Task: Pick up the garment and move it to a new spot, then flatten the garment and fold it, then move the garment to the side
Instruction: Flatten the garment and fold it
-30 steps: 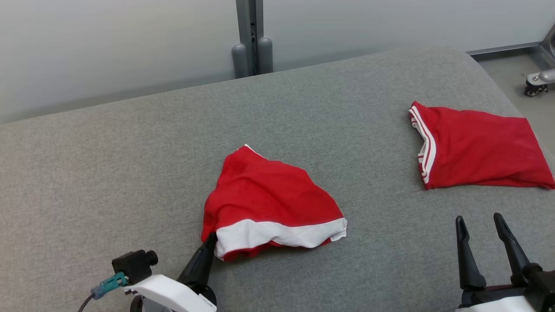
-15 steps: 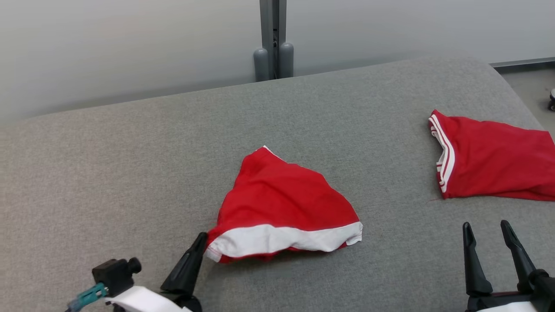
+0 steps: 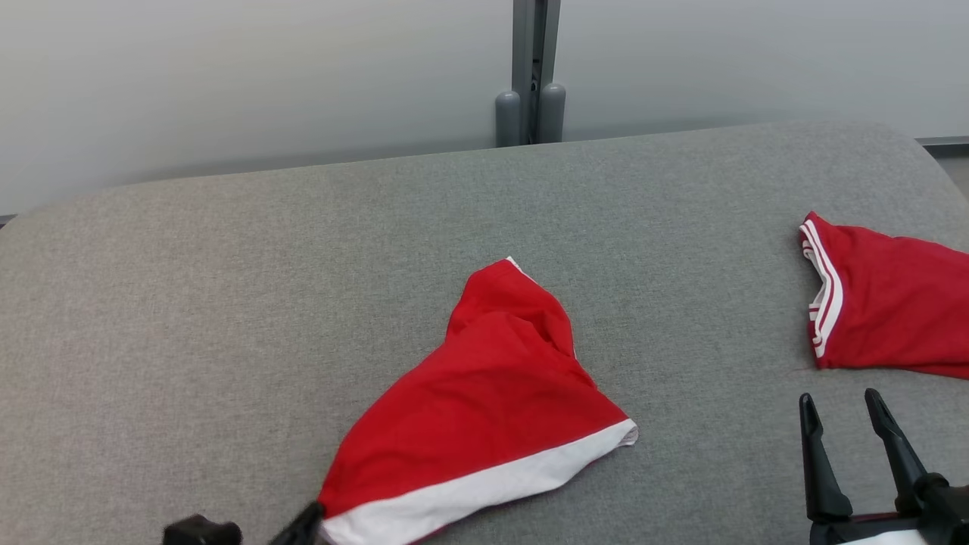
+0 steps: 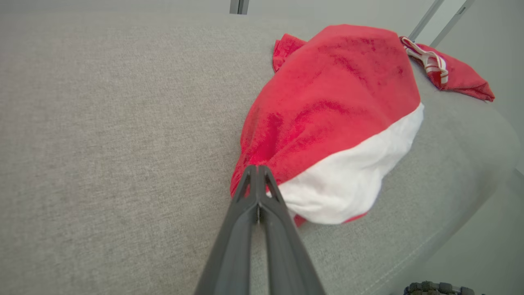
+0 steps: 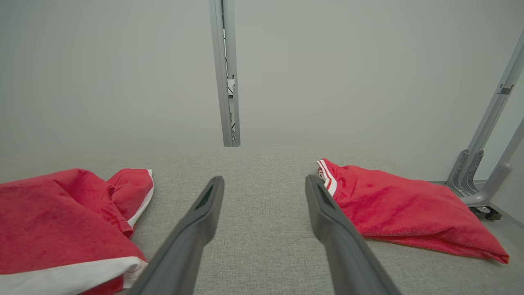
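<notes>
The garment (image 3: 492, 393) is red with a white band and lies in the middle of the grey padded table (image 3: 227, 303), drawn out towards the near left. My left gripper (image 3: 309, 521) is at the bottom edge of the head view, shut on the garment's near left corner. In the left wrist view the gripper (image 4: 258, 170) pinches the cloth where the red of the garment (image 4: 327, 106) meets its white band. My right gripper (image 3: 837, 396) stands open and empty at the lower right, over bare table. In the right wrist view the right gripper (image 5: 264, 180) points between the garment (image 5: 61, 221) and another red cloth.
A second red garment (image 3: 886, 303) with white stripes lies at the table's right edge, seen as a folded garment (image 5: 393, 209) in the right wrist view. A grey post (image 3: 534, 68) stands behind the table's far edge. The table's near edge (image 4: 450, 229) runs close to the held garment.
The head camera has panned left. My left gripper has pulled the garment's corner towards the near left, stretching the cloth out long. The right gripper has stayed open in place.
</notes>
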